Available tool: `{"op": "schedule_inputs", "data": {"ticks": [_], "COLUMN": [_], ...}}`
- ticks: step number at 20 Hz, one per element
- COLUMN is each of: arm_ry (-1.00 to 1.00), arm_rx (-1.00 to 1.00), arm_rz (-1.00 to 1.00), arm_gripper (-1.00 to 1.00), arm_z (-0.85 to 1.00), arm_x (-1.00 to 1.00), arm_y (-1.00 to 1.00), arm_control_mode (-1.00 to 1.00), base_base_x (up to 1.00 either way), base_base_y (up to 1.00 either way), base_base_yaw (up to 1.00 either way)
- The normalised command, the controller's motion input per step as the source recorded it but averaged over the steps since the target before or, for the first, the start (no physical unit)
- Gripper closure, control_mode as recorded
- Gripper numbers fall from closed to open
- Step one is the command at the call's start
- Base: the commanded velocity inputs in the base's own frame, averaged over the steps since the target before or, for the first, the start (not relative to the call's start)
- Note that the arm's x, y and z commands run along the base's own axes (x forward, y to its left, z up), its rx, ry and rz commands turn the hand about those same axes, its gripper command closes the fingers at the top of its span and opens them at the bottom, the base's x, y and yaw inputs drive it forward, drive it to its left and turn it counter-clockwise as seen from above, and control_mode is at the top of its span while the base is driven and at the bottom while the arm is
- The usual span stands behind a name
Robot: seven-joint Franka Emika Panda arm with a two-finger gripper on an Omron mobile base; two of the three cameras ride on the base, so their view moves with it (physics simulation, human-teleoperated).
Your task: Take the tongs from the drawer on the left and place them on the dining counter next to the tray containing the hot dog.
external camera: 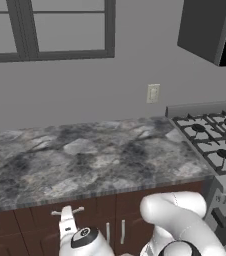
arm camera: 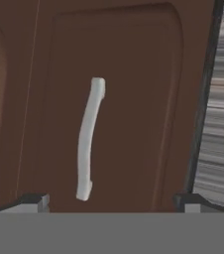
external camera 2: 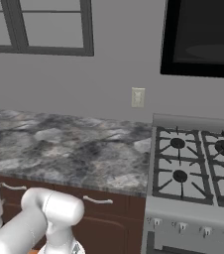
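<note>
The drawer point(arm camera: 109, 99) is shut, its dark brown front close ahead in the hand view. That view is rolled, so the drawer's curved silver bar handle point(arm camera: 88, 139) stands upright in it. My gripper point(arm camera: 111, 202) is open, a short way off the front, with a fingertip low on each side of the handle and nothing between them. In the left base view the handle point(external camera: 67, 211) lies just under the counter edge, with my hand right in front of it. The tongs, the tray, the hot dog and the dining counter are out of view.
A grey marbled top without a sink point(external camera: 85, 155) runs above the drawers. A gas stove point(external camera 2: 193, 168) stands at its right end. A second drawer handle point(external camera 2: 98, 200) and cabinet doors with vertical handles point(external camera: 122, 232) are to the right of my hand.
</note>
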Motion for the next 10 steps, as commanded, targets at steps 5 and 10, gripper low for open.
{"op": "schedule_inputs", "data": {"ticks": [5, 10], "arm_ry": [-0.06, -0.09], "arm_rx": [0.0, 0.0], "arm_rz": [0.0, 0.0], "arm_gripper": [-1.0, -1.0], "arm_z": [-0.26, -0.37], "arm_x": [0.36, 0.32], "arm_y": [0.0, 0.07], "arm_control_mode": [-1.0, -1.0], "base_base_x": [0.0, 0.0], "base_base_y": [0.0, 0.0], "base_base_yaw": [0.0, 0.0]}}
